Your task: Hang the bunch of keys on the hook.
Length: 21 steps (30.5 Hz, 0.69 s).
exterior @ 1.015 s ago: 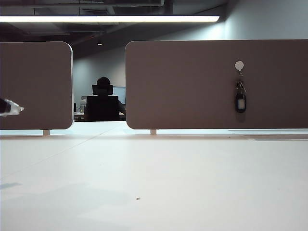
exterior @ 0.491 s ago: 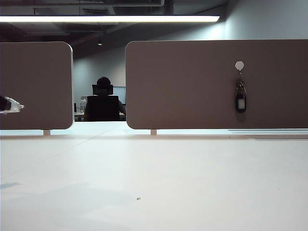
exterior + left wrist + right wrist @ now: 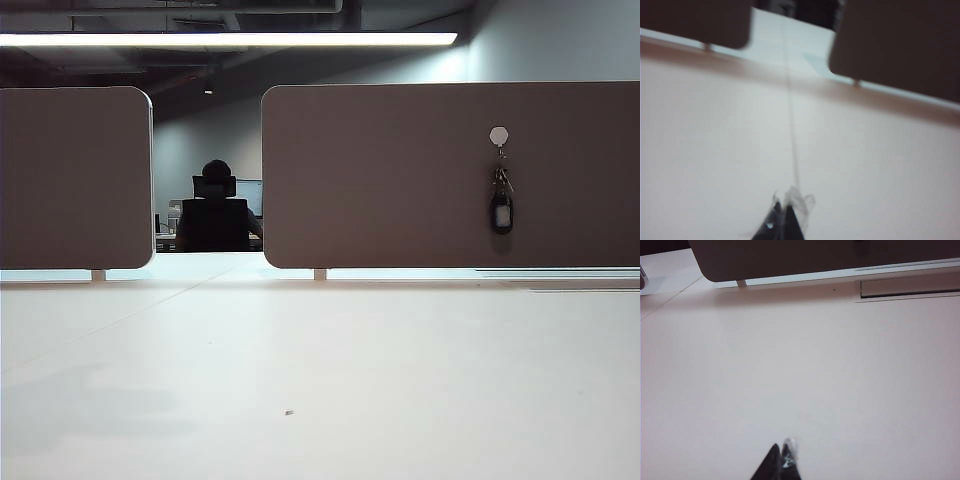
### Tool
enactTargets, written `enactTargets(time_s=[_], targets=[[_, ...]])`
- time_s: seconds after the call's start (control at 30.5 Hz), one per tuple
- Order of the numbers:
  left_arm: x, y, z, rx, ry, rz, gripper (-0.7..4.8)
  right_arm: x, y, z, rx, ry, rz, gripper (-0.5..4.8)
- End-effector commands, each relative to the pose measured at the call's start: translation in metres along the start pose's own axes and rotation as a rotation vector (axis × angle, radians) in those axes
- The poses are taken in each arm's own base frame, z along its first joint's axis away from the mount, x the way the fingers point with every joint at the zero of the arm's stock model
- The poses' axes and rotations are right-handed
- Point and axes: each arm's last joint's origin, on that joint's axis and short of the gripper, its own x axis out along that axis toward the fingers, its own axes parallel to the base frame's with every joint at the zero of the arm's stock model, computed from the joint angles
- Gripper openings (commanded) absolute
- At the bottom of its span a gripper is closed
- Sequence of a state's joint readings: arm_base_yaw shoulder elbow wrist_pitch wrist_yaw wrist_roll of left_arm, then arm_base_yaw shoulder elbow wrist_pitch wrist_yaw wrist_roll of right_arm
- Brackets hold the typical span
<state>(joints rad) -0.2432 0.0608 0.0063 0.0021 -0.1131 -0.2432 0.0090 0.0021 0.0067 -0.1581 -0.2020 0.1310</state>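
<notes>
my left gripper (image 3: 782, 220) sits at the bottom edge of its wrist view, jaws pinched together on a piece of clear plastic, above the white table (image 3: 400, 380). my right gripper (image 3: 781, 460) is closed and empty. neither shows in the exterior view. farther back, right of centre, the bunch of keys (image 3: 500, 203) hangs from the hook (image 3: 499, 137) on the brown panel (image 3: 400, 180).

the bench (image 3: 320, 380) is plain white. the panel (image 3: 450, 175) is flat brown. the hook (image 3: 498, 136) has a pale grey plate; the bunch of keys (image 3: 500, 205) is silver-grey with a black fob, pale blue-grey face.
</notes>
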Motion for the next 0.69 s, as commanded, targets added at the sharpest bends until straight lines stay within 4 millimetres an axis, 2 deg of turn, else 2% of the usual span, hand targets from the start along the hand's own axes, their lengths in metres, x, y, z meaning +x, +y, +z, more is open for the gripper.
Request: enactTargets(time_s=[0.03, 0.33, 0.69], targets=[[-0.004, 0.007, 0.008, -0.009, -0.093, 0.069, -0.05, 0.000, 0.000, -0.001, 0.003, -0.002, 0.002, 0.01], [-0.005, 0.020, 0.013, -0.011, -0.144, 0.202, -0.05, 0.000, 0.000, -0.001, 0.003, -0.003, -0.001, 0.01], [-0.005, 0.021, 0.013, -0.011, -0.146, 0.207, -0.05, 0.000, -0.001, -0.001, 0.004, -0.003, -0.008, 0.01]])
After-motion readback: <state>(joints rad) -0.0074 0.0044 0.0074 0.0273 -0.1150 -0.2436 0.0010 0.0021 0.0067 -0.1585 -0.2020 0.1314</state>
